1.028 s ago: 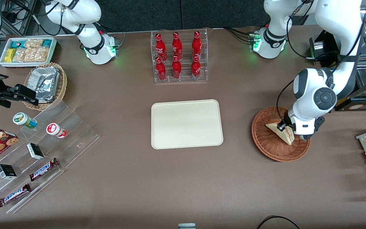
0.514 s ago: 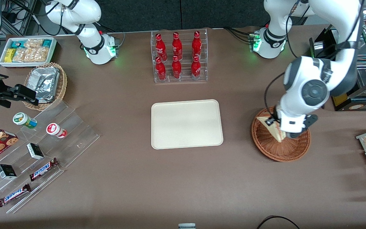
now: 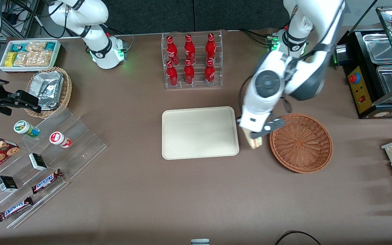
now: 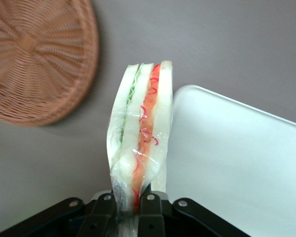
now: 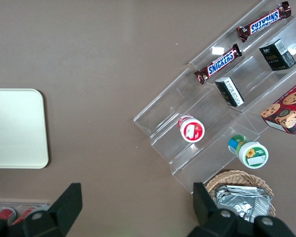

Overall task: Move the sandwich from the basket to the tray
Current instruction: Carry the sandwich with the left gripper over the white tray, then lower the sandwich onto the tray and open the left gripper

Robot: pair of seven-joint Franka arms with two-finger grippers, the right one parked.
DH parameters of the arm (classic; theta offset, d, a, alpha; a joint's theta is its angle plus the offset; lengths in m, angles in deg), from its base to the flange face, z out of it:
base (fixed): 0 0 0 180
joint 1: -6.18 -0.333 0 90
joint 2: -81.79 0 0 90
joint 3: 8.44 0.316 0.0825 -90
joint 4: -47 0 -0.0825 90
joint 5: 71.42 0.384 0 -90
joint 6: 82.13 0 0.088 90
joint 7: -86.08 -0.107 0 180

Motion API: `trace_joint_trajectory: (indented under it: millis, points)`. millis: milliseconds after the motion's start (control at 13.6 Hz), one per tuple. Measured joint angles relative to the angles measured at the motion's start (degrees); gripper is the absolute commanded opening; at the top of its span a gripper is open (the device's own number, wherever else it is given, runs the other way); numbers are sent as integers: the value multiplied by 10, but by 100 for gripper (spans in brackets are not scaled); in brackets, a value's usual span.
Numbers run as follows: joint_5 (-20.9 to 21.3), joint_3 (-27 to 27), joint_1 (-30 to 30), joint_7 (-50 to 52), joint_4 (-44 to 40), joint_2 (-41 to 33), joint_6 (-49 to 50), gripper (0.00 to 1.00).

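One sandwich (image 4: 140, 143) pinched in tool (image 4: 129, 205).

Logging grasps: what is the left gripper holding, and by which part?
The left gripper pinches the plastic-wrapped triangular white-bread sandwich at one end, between basket and tray.

Cream tray (image 5: 15, 128) on brown table (image 5: 103, 64). Clear stepped rack (image 5: 207, 113) holds two Snickers bars (image 5: 218, 63), two dark boxes (image 5: 229, 92), cookie box (image 5: 286, 112), two lidded cups (image 5: 191, 129). Wicker basket (image 5: 239, 177) with foil packets (image 5: 242, 198) beside rack.
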State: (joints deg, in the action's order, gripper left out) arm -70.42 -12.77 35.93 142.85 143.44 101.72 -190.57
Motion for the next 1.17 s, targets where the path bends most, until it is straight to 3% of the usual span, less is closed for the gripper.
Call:
trace_joint_trajectory:
  millis: [587,1174]
  points:
    - [0,0,128,26,-134,171,-17,13]
    - [0,0,160,8,-153,219,-69,16]
